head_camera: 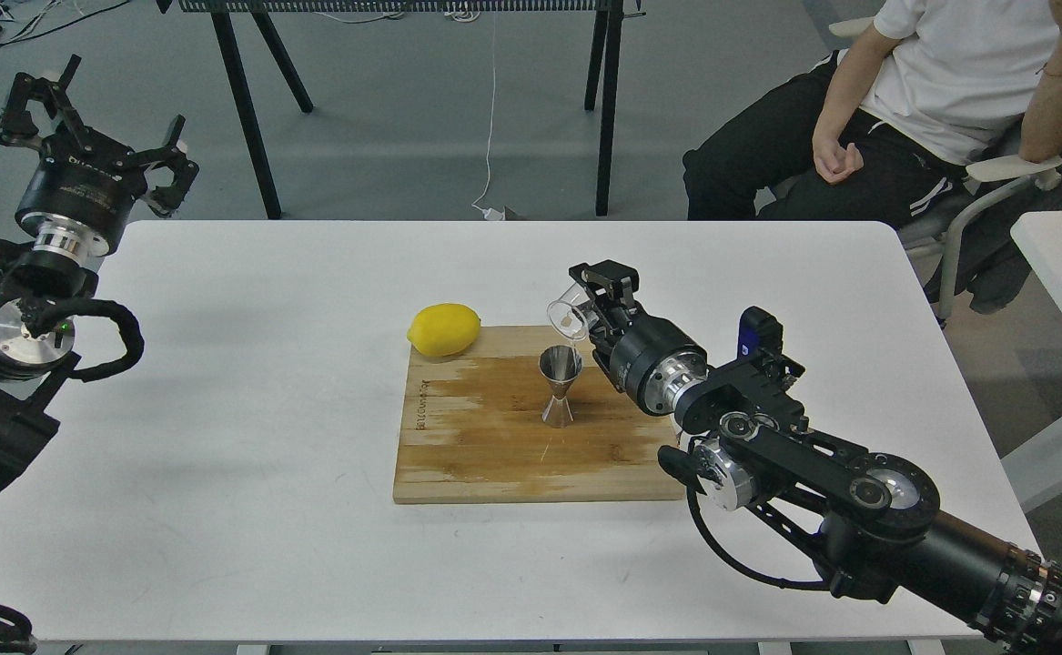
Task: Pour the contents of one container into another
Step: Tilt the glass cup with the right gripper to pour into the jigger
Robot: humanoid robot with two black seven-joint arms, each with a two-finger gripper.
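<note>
Black links of the right arm fill the lower right of the frame and run up toward the middle, ending in the right claw (596, 296), which is clenched on the small clear glass cup (570, 316). Below and slightly left of it, on the wooden cutting board (476, 446) at mid-frame, stands the steel jigger (559, 386), upright, its long axis vertical and its open upper cone facing up. The cup is tipped over toward the left, its mouth angled down, and its lip hangs just above the jigger's rim, nearly in line with it. Whether liquid is running I cannot tell. The pour turns on keeping that lip over the narrow cone; I judge a small drift sideways would spill onto the board.

At the board's far left corner lies a lemon (444, 329). Far off at upper left, beyond the white desk (248, 382), the left claw (98, 123) is raised with fingers spread, grasping nothing.
</note>
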